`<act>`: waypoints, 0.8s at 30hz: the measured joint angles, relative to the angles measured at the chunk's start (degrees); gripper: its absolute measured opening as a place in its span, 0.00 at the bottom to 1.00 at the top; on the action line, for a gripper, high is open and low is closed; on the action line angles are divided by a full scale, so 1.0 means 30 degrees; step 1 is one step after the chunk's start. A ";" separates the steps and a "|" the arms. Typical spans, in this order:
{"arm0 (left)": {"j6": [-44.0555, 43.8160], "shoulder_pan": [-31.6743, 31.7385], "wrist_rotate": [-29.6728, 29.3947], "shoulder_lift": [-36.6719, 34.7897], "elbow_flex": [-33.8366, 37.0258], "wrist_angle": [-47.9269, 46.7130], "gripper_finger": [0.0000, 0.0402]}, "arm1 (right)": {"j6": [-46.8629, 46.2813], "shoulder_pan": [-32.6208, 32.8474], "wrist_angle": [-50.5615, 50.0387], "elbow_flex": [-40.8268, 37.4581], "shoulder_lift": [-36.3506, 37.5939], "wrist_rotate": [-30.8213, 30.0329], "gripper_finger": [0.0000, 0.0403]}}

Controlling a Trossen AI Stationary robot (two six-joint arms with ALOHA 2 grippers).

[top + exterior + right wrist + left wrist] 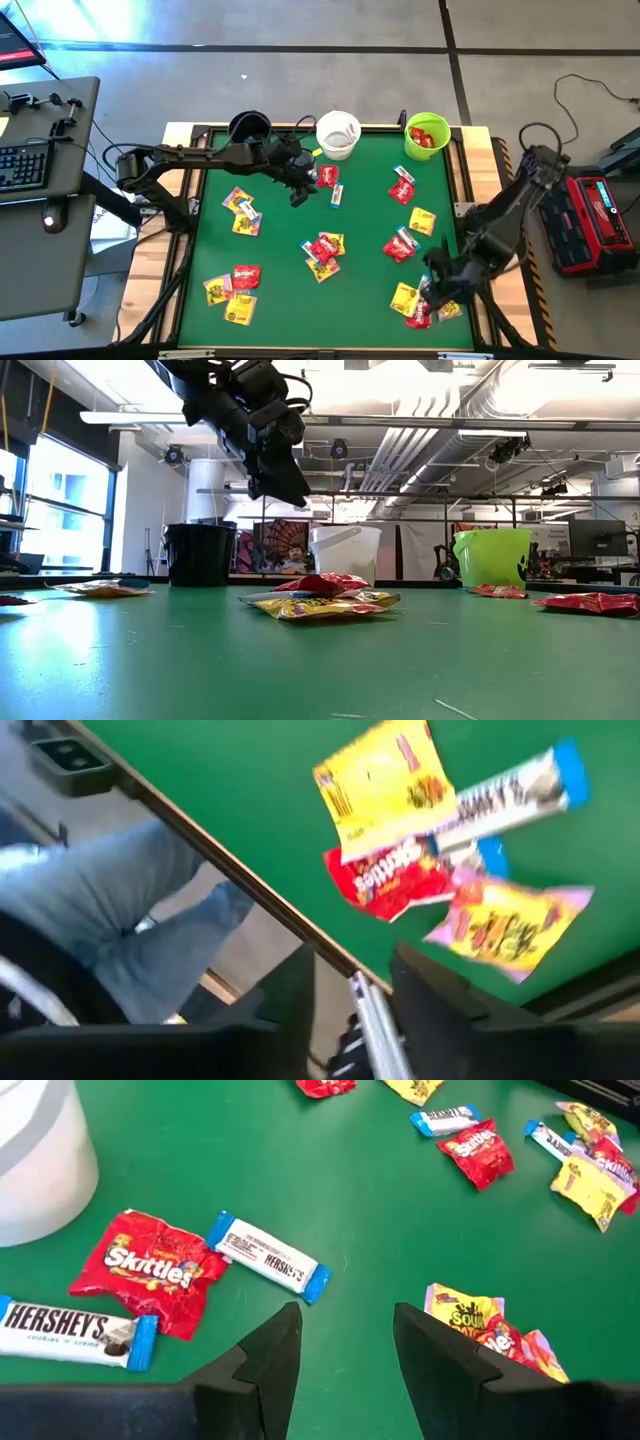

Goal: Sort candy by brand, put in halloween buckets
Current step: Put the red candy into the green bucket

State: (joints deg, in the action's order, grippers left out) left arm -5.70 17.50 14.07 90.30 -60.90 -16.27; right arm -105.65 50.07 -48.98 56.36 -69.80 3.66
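We are hovering the left gripper point(345, 1345), jaws spread and empty, near the white-and-blue bar point(268, 1258) beside the red packet point(150, 1270). The bar is off to one side of the jaws, near the white bucket point(338, 134). The right gripper point(437, 287) is over the table's point(280, 290) front-right pile, jaws apart, holding nothing.

Green table point(280, 290): candy point(323, 247), 3 buckets point(338, 134).

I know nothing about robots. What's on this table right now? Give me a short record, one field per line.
Table: green top, wooden edge
Buckets: black, white, lime green, in a row along the far edge
In the green bucket: red candy
Loose candy: red, yellow and white-and-blue packets scattered in small heaps
Left hand: open, empty, above the table by the white bucket, near a red Skittles packet
Right hand: over a heap at the near right corner, holds nothing
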 joint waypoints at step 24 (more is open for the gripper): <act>-0.0729 -0.0874 -0.0919 0.0000 0.0000 -0.0058 0.38 | -0.6349 0.1739 0.2752 0.0000 -0.8498 0.0295 0.29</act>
State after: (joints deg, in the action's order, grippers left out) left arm -7.89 14.87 11.31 90.30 -60.90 -16.45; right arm -124.69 55.29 -40.73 56.36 -95.30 4.55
